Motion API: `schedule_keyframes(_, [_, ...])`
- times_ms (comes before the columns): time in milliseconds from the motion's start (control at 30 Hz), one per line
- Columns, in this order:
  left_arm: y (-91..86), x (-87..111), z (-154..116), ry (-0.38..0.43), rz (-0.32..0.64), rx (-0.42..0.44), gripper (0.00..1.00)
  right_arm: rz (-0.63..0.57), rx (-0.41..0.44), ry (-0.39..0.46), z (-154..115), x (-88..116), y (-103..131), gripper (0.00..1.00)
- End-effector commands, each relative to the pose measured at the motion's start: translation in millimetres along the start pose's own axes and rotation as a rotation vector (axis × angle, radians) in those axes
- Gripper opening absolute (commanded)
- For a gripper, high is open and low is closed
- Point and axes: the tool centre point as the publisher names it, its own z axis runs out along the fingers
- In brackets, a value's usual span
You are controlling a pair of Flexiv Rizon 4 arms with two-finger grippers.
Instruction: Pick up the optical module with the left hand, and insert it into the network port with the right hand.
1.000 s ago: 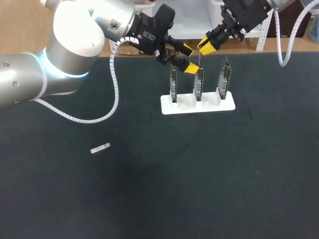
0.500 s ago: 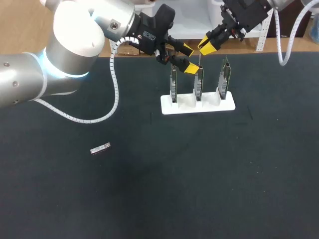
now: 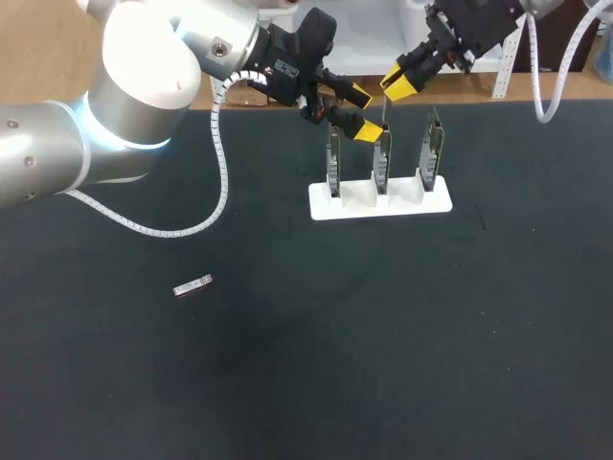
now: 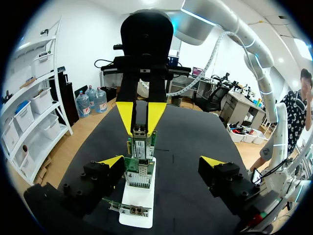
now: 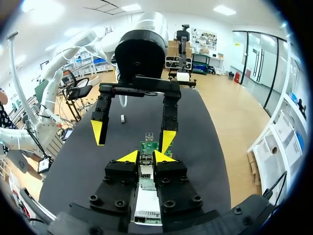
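Right gripper (image 3: 393, 89) pinches the optical module (image 4: 140, 132) just above the rack (image 3: 380, 204); left gripper (image 3: 361, 113), fingers spread and empty, hovers beside the rack; insertion remains

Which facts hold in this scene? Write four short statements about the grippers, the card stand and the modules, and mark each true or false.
1. The white stand holds three upright circuit cards. True.
2. The left gripper is shut on a card. False: its fingers are open and hold nothing.
3. A loose module lies on the table, apart from both arms. True.
4. The right gripper is empty. False: it is shut on an optical module.
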Motion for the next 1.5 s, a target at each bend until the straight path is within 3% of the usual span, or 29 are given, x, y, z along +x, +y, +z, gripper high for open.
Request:
schedule_keyframes(33, [2.2, -1.3, 0.7, 0.006, -0.002, 0.003, 1.0, -0.003, 0.011, -0.006, -2.5, -0.6, 2.2, 0.0])
schedule_keyframes(1500, [2.2, -1.3, 0.7, 0.006, -0.002, 0.003, 1.0, 0.004, 0.051, 0.012, 2.2, 1.7, 10.8, 0.0])
